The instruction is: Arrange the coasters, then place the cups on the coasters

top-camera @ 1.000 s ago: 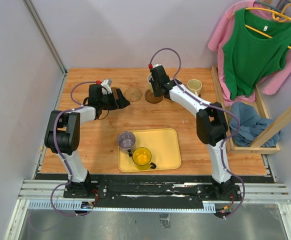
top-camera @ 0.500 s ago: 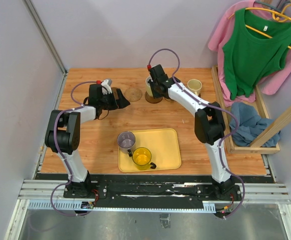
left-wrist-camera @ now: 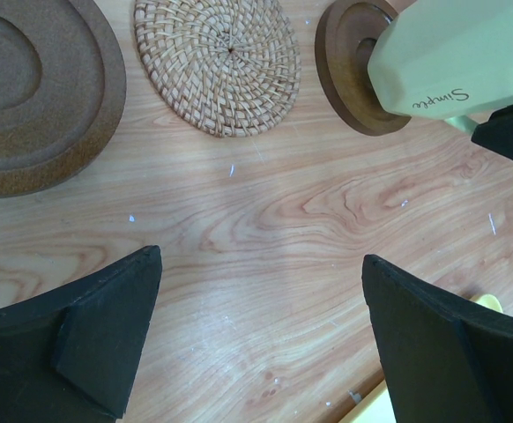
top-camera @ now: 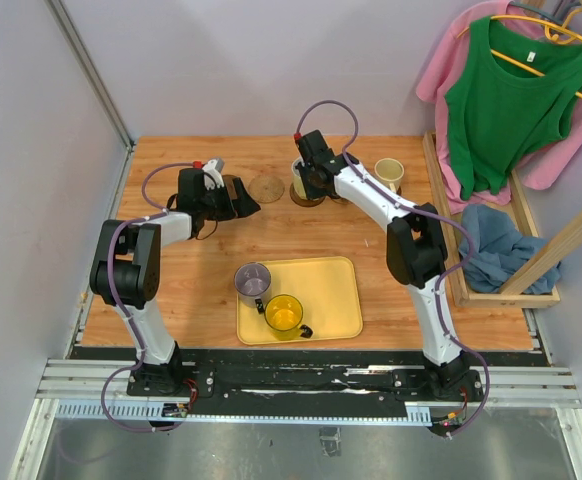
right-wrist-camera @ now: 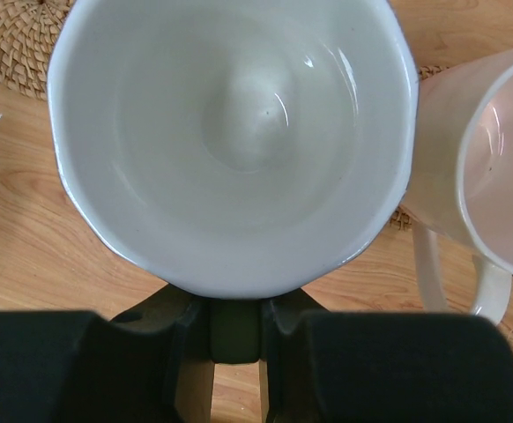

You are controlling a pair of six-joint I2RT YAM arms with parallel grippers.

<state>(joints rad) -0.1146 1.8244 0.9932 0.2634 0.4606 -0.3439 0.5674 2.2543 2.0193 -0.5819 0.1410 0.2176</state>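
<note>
The right pincer (right-wrist-camera: 236, 339) is pinching the pale green handle of the white and pale green mug (right-wrist-camera: 230, 132). It is holding this mug upright over a dark brown round coaster (left-wrist-camera: 349, 66) at the far side of the wooden table (top-camera: 171, 290). The pictures are not showing if the mug's bottom is touching the coaster. A pink mug (right-wrist-camera: 486, 159) is standing just beside it at 3 o'clock.

Seen from above, a tan woven round coaster (left-wrist-camera: 219, 62) is lying bare at 9 o'clock from the pincer. Past it, the left pincer (left-wrist-camera: 261, 282) is hovering spread wide, holding nothing, near another dark brown round coaster (left-wrist-camera: 27, 97). A cream mug (top-camera: 389, 172) is waiting at 3 o'clock. At 6 o'clock, a yellow mug (top-camera: 284, 314) and a grey-purple mug (top-camera: 253, 282) are sitting at the yellow flat tray (top-camera: 341, 300).

The robot seems to be setting a cup on its coaster. Next, the mug likely needs to sit flat in the middle before the pincer lets go and backs off the handle.
</note>
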